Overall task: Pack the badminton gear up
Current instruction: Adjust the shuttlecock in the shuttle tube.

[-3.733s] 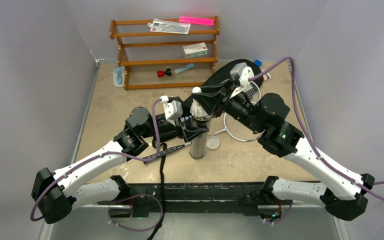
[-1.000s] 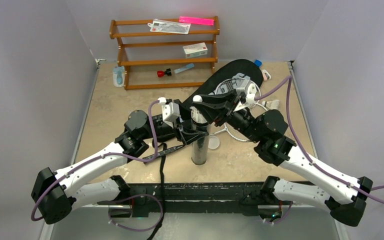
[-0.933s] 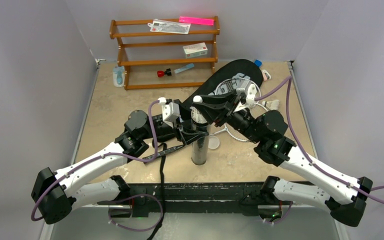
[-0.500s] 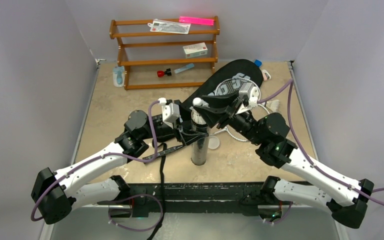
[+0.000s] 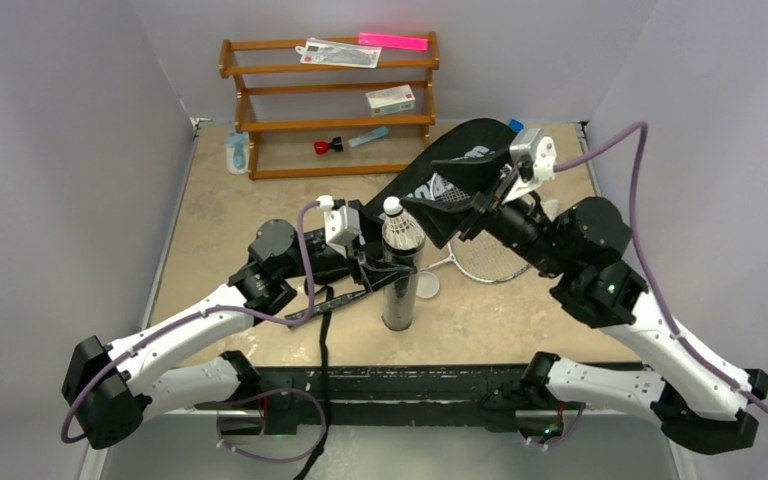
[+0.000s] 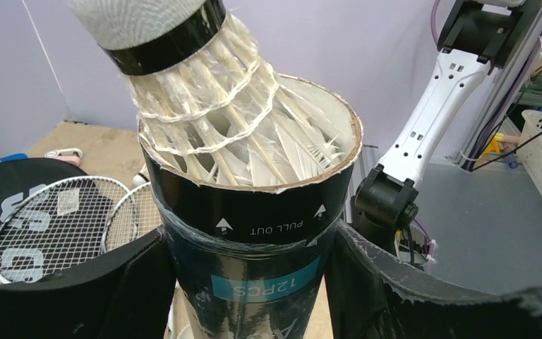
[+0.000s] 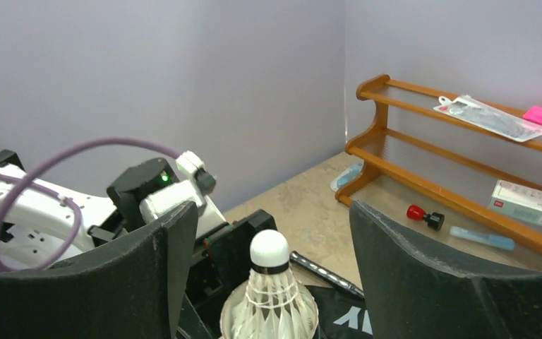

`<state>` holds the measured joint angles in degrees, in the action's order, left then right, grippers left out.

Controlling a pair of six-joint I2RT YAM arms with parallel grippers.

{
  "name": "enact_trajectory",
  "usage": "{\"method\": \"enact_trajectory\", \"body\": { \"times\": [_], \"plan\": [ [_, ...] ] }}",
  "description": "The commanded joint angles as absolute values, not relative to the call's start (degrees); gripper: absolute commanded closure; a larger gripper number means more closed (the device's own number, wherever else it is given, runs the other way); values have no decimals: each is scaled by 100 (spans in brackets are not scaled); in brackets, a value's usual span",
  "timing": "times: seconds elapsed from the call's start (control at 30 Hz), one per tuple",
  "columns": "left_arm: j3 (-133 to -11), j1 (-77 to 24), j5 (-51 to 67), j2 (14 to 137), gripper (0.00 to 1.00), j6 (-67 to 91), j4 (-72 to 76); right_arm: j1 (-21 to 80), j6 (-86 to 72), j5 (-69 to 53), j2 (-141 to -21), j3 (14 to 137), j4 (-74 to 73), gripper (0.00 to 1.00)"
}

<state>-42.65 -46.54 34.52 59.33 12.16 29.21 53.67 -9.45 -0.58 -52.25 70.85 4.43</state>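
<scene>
Note left gripper (image 5: 390,268) clamped around dark cylindrical cardboard tube (image 5: 398,302), upright on tan stone-patterned table (image 5: 220,230). Observe white feather shuttlecock (image 5: 400,228) seated only partway in the tube mouth, cork end up, skirt proud of the rim. Note right gripper (image 5: 444,214) just right of it, fingers spread, grasping nothing. Beware of feather crushing from an off-centre downward press, and of tube tipping from any slack in the clamp. Keep clear of silver-framed rackets (image 5: 487,256) on and beside long black bag (image 5: 460,165) further right.

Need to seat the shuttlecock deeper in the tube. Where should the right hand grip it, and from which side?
Probably the cork, from the right side, with the hand about level: the shuttlecock stands cork-up, its feather skirt partly inside the tube, and the left hand blocks the tube's sides.
</scene>
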Motion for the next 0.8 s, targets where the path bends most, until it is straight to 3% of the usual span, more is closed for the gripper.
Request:
{"method": "enact_trajectory", "body": {
  "times": [0.0,0.33,0.53,0.67,0.77],
  "plan": [
    [-4528,-4671,3563,5909,48,1125,2900,5368,-848,9,-5590,8062,-828,23],
    [-4601,-4667,3560,5903,48,1103,2727,5365,-765,9,-6589,9368,-2183,26],
    [-4600,-4667,3595,5915,48,1141,2730,5364,-756,9,-6819,9519,-2338,36],
    [-4574,-4667,3591,5882,48,1168,2726,5366,-747,-53,-6818,9521,-2394,52],
    [-4569,-4667,3577,5871,48,1173,2725,5363,-747,-136,-6683,9414,-2348,70]
  ]
}}
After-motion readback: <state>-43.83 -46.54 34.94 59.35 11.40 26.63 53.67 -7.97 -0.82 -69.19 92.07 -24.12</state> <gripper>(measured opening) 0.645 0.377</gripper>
